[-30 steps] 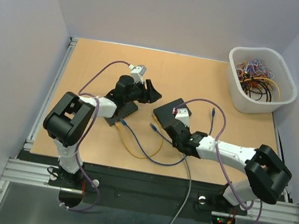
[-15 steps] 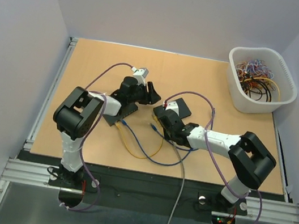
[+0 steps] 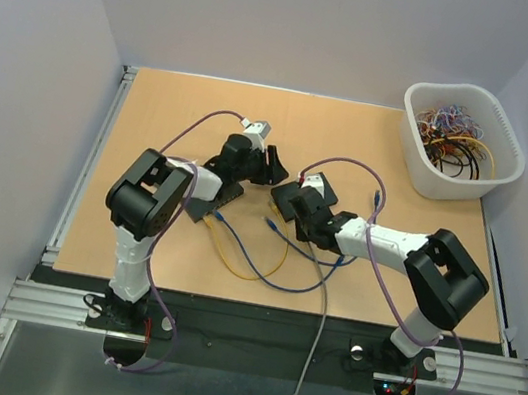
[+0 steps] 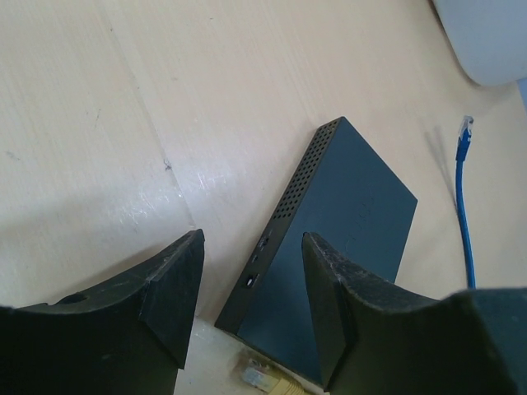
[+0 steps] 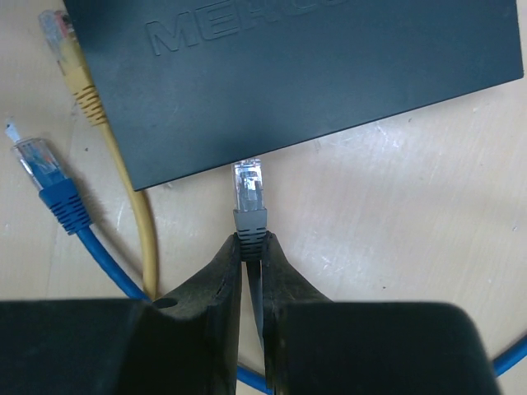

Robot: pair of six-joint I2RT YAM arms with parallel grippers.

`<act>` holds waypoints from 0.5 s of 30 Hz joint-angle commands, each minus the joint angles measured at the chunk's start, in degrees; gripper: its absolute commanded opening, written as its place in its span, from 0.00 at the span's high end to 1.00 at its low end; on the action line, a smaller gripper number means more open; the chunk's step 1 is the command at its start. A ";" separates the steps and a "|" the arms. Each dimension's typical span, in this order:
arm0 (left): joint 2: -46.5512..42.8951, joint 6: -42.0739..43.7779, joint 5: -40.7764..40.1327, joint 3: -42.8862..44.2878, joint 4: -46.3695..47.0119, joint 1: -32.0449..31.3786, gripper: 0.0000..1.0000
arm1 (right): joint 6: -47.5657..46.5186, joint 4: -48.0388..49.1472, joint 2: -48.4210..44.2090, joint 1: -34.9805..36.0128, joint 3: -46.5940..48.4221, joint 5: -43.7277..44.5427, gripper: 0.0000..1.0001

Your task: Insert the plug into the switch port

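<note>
**Right gripper holding the plug, nose at the switch's edge**

Your right gripper (image 5: 251,249) was closed almost flat on the rear boot of the grey plug (image 5: 249,188). The plug stuck straight out ahead of the jaws, its long axis roughly square to the near side of the switch (image 5: 329,74). Its clear tip was touching that edge, or just under it; from above you could not tell whether it had met a port. The push ahead looked like a straight run forward along that axis. Your left gripper (image 4: 251,240) hung about half open and empty, looking down on the switch. A yellow plug (image 5: 64,37) and a blue plug (image 5: 45,169) lay loose on the worktop (image 5: 395,206) beside it.
</note>
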 commanded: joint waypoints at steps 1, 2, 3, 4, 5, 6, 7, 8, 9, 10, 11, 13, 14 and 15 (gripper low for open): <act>0.77 1.98 1.21 3.03 0.09 -0.55 0.39 | 0.30 2.72 -0.06 -0.71 1.41 -0.48 0.99; 1.04 2.15 1.21 3.30 0.00 -0.64 0.39 | 0.30 2.64 0.21 -0.71 1.67 -0.57 1.00; 1.22 2.33 1.21 3.56 -0.17 -0.90 0.39 | 0.21 2.64 0.39 -0.80 1.93 -0.74 0.99; 1.57 2.42 1.38 3.91 -0.52 -0.90 0.39 | 0.21 2.64 0.65 -0.71 2.46 -1.18 1.00; 2.35 2.59 1.47 4.61 -0.79 -1.08 0.39 | 0.12 2.64 0.91 -0.71 2.64 -1.36 1.00; 2.71 2.68 1.64 4.96 -1.05 -1.25 0.39 | -0.05 2.64 1.09 -0.80 2.90 -1.71 0.99; 3.15 2.68 1.99 5.32 -1.31 -1.43 0.39 | -0.14 2.64 1.26 -0.71 3.16 -2.67 1.00; 3.85 2.77 2.08 5.93 -1.49 -1.43 0.39 | -0.06 2.64 1.35 -0.71 3.25 -3.20 1.00; 4.20 2.77 2.35 6.11 -1.58 -1.52 0.39 | -0.14 2.64 1.44 -0.80 3.34 -3.73 0.99; 4.90 2.86 2.61 6.55 -1.67 -1.78 0.39 | -0.32 2.55 1.44 -0.62 3.43 -4.95 1.00; 5.08 2.86 2.79 6.81 -1.75 -1.78 0.39 | -0.23 2.55 1.44 -0.71 3.43 -5.31 1.00; 5.44 2.94 3.05 6.90 -1.76 -2.22 0.39 | -0.23 2.46 1.44 -0.71 3.52 -6.01 1.00; 5.61 3.12 3.05 6.90 -1.76 -2.40 0.39 | -0.32 2.55 1.53 -0.71 3.69 -6.19 1.00; 5.70 3.12 3.14 6.81 -1.84 -2.48 0.39 | -0.32 2.55 1.53 -0.62 3.87 -6.63 1.00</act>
